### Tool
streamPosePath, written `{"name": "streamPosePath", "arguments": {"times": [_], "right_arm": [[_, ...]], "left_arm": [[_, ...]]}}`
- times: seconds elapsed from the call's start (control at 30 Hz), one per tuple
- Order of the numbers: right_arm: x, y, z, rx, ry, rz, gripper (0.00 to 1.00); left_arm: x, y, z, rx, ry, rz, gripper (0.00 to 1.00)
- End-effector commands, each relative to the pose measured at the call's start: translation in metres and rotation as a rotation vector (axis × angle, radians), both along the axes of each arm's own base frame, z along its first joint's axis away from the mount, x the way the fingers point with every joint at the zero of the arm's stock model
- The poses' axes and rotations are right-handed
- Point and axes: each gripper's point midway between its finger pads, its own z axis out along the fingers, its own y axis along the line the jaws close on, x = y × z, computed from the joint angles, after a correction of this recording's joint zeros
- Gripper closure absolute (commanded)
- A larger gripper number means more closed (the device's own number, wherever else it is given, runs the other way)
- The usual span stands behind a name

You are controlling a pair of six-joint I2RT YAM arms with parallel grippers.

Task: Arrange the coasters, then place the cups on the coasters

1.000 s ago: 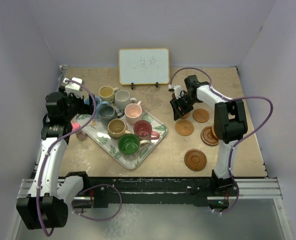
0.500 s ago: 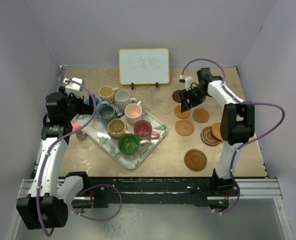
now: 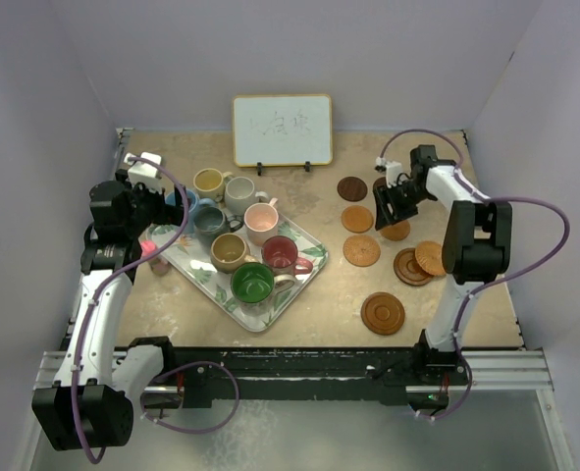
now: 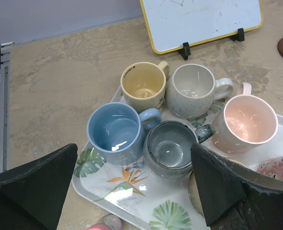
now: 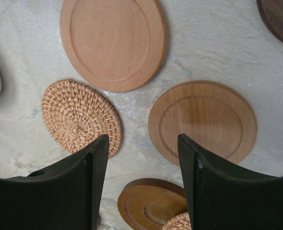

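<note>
Fingers (image 5: 96, 182) of the right gripper (image 5: 142, 140) stand partly spread with nothing between them, hovering over the counter (image 3: 319, 306) well to the right of the leaf-patterned tray (image 3: 312, 263). In the wrist view a pale wooden coaster (image 5: 203, 122) lies just past the finger on the right side of the picture, and a woven coaster (image 5: 81, 117) just past the other. The two are near each other but apart. Beyond them lies a larger pale coaster (image 5: 113, 43), and a dark brown coaster (image 5: 279, 19) is cut off by the upper corner. Closer in, below the gap, a reddish-brown coaster (image 5: 148, 206) lies with a second woven edge overlapping it. From above, all the coasters lie on the counter to the tray's right. A brown ringed coaster (image 3: 382, 313) sits apart from the others, roughly level with the tray's near corner.

The left gripper (image 4: 134, 146) is spread wide and empty above the tray's far left corner. Below it the light blue cup (image 4: 115, 132) and the dark grey-blue cup (image 4: 170, 148) stand touching on the tray. The yellow cup (image 4: 143, 86) and the off-white cup (image 4: 194, 91) stand at the tray's far edge, and the pink cup (image 4: 249, 122) stands to their right. The tan cup (image 3: 231, 251), red cup (image 3: 282, 254) and green cup (image 3: 252, 283) fill the tray's nearer half, all upright.
</note>
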Motion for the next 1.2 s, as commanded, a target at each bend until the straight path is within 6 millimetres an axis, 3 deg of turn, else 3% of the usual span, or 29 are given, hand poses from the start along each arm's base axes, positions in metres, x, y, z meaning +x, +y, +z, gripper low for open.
{"name": "streamPosePath", "arguments": {"times": [0.0, 0.67, 1.17], "right_arm": [[0.013, -0.004, -0.008, -0.029, -0.019, 0.0, 0.39], [0.054, -0.022, -0.027, -0.096, -0.053, -0.07, 0.39], [0.064, -0.025, -0.028, -0.108, -0.065, -0.096, 0.39]], "left_arm": [[0.005, 0.001, 0.017, -0.015, -0.055, 0.002, 0.02], [0.007, 0.002, 0.018, -0.01, -0.052, 0.005, 0.02], [0.004, 0.003, 0.016, -0.006, -0.047, 0.009, 0.02]]}}
